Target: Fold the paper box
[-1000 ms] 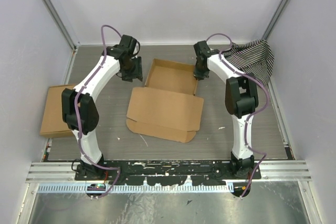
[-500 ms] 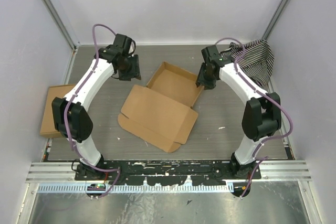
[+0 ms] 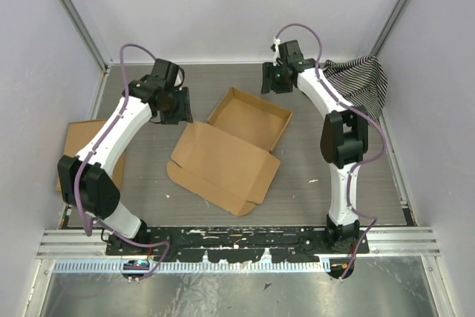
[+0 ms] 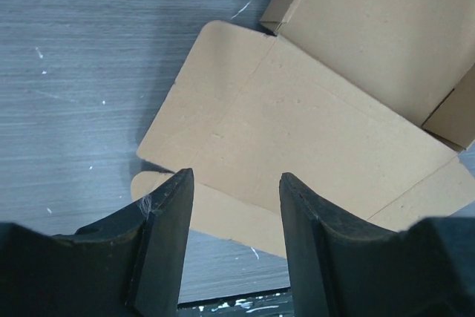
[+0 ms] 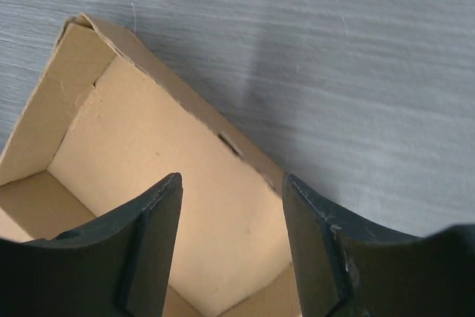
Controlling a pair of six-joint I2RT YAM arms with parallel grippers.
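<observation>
The grey bench [image 3: 334, 176] is the biggest thing here. The paper box [image 3: 230, 150] lies in the middle of it, between my two arms. I think the box is about half made. Its far part is already a little tray [image 3: 251, 116] with walls standing up. The near part is the lid [image 3: 223, 162]. It lies flat and open on the bench, pointing toward my bases. The small flaps and the rounded tab [image 3: 174, 171] on the lid's edges are flat too. So I think what is left is to bend those flaps up, swing the lid over the tray and tuck it in.

A thin brown cardboard piece [image 3: 78, 155] lies by the left wall. A striped cloth [image 3: 361, 83] sits in the far right corner. I do not need them.

My left pincer [image 3: 172, 105] hangs in the air, left of the tray. Its fingers are apart and hold nothing. My right pincer [image 3: 271, 79] hangs by the tray's far wall. Its fingers are apart too, with nothing between them.
</observation>
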